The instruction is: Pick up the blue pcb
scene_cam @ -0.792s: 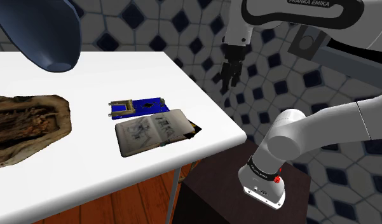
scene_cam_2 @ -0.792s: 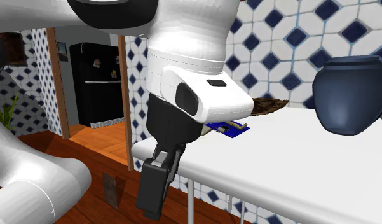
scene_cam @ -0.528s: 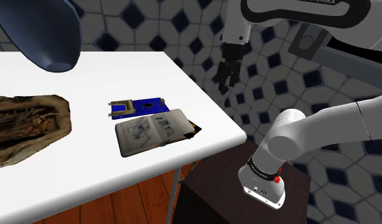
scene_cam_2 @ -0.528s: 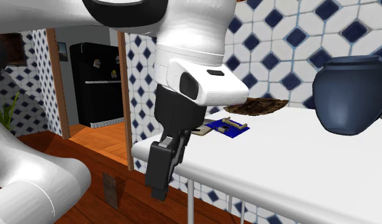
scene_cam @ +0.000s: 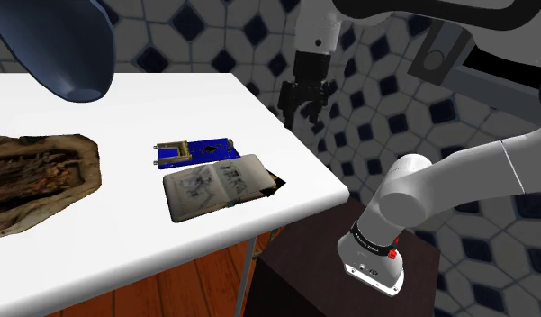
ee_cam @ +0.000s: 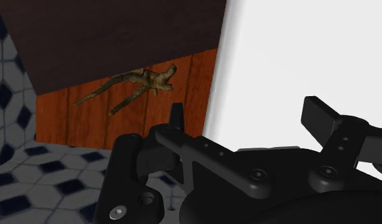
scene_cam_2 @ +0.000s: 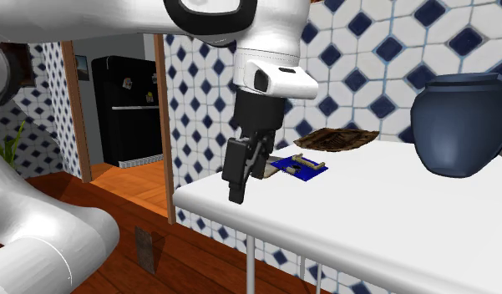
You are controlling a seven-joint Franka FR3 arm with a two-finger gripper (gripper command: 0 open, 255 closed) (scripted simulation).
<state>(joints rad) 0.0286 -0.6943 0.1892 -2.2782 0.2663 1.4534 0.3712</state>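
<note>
My gripper (scene_cam: 304,112) hangs fingers-down at the upper middle of the shoulder view, its two fingers standing apart with nothing between them; in the second exterior view it (scene_cam_2: 238,185) sits left of centre, in front of the table's near left corner. In the wrist view the gripper (ee_cam: 248,116) straddles the table (ee_cam: 310,51) edge, one finger over the white top, the other over the wooden floor, where a twig (ee_cam: 132,86) lies. My arm climbs from the stand (scene_cam: 300,275) at the lower right of the shoulder view, bends at a white elbow, runs back across the top edge, then drops the wrist straight down. The pcb (scene_cam: 205,147) lies flat at mid-frame on the table (scene_cam: 169,99), well to the lower left of my gripper; a book (scene_cam: 214,185) lies just below it, touching or nearly so. A bark slab (scene_cam: 34,176) rests at the left edge; a dark blue pot (scene_cam: 57,45) fills the upper left corner. From the second exterior view the pcb (scene_cam_2: 303,167) shows just right of my fingers.
</note>
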